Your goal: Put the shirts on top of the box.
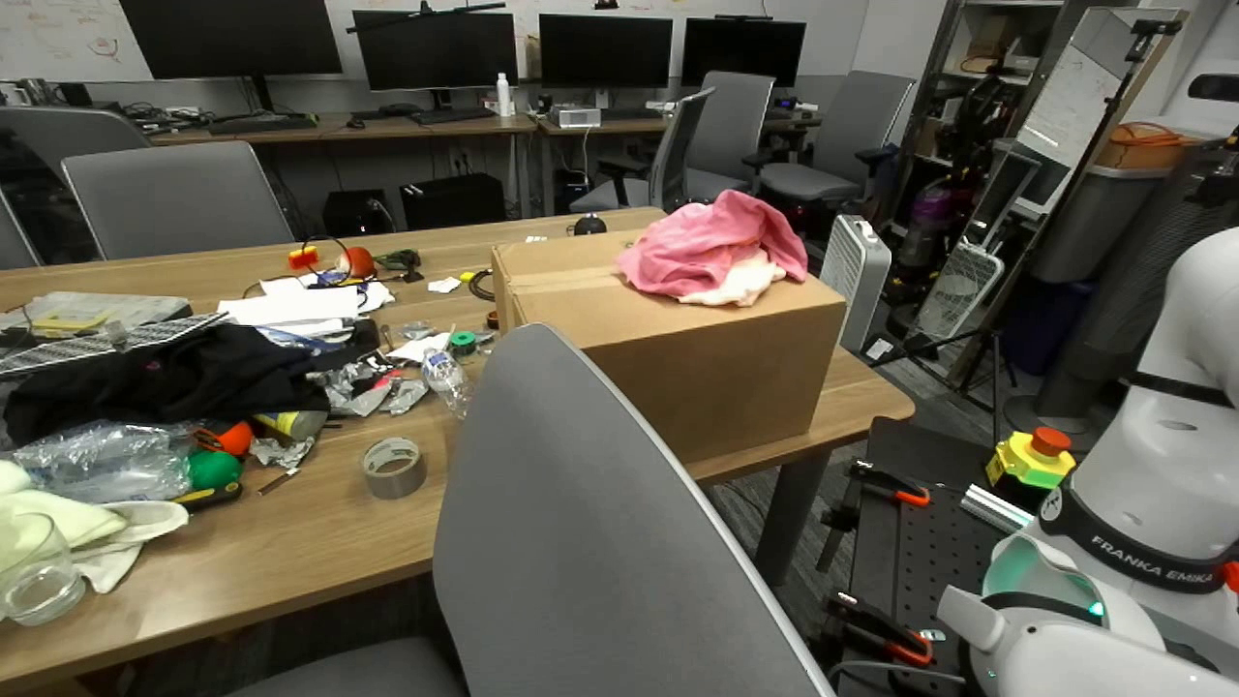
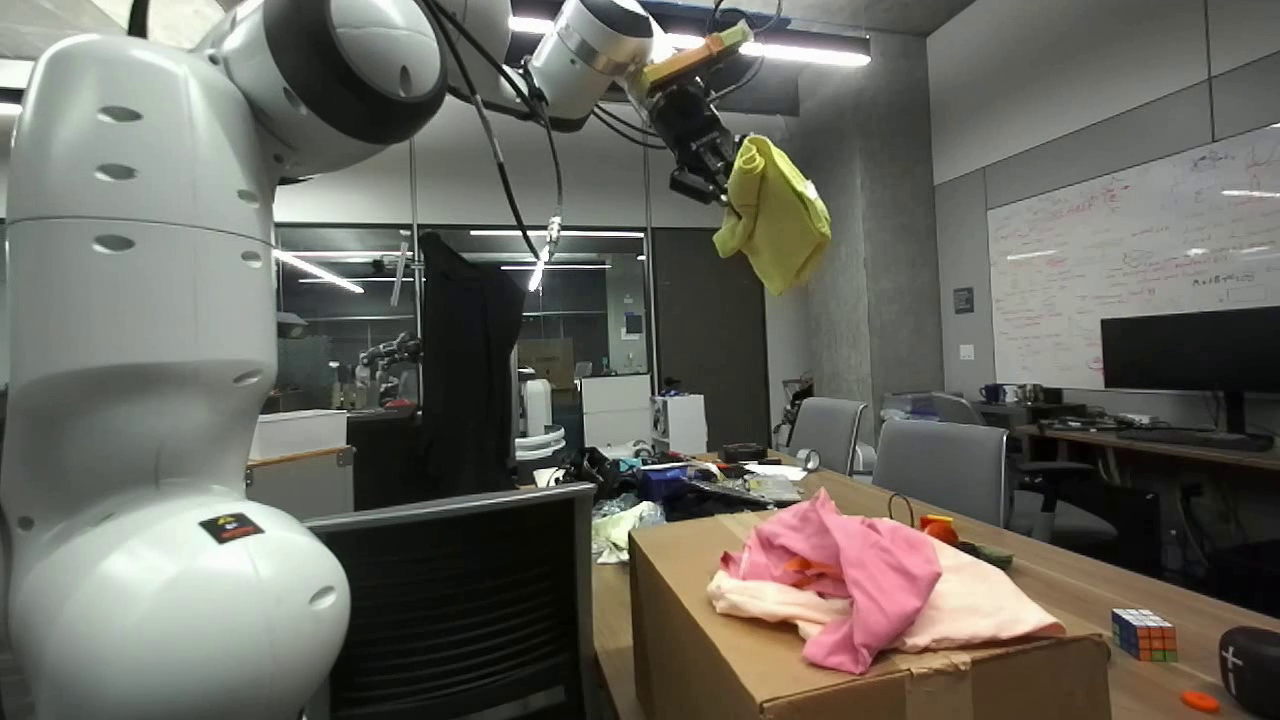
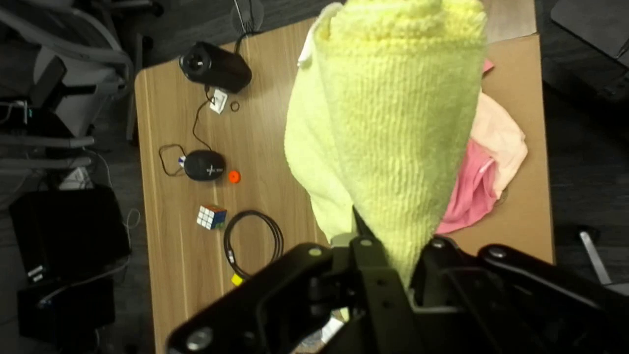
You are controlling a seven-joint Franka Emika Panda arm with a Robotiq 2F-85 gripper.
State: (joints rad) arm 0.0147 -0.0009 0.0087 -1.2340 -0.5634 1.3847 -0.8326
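A cardboard box (image 1: 697, 397) stands on the table; it also shows in an exterior view (image 2: 690, 610) and in the wrist view (image 3: 535, 211). A crumpled pink shirt (image 1: 711, 237) (image 2: 870, 580) and a peach shirt (image 1: 740, 281) (image 2: 985, 600) lie together on its top. My gripper (image 2: 722, 190) is shut on a yellow cloth (image 2: 775, 220), raised well above the table and box. In the wrist view the yellow cloth (image 3: 398, 123) hangs from between the fingers (image 3: 393, 241) and hides part of the box and pink shirt (image 3: 469, 196). A pale yellow cloth (image 1: 58, 513) lies at the cluttered table end.
A grey chair (image 1: 600, 523) stands against the table beside the box. Clutter covers the table's left part, with a black cloth (image 1: 165, 382) and a tape roll (image 1: 392, 469). A puzzle cube (image 3: 211, 217), speaker (image 3: 204, 165) and coiled cable (image 3: 253, 241) lie beside the box.
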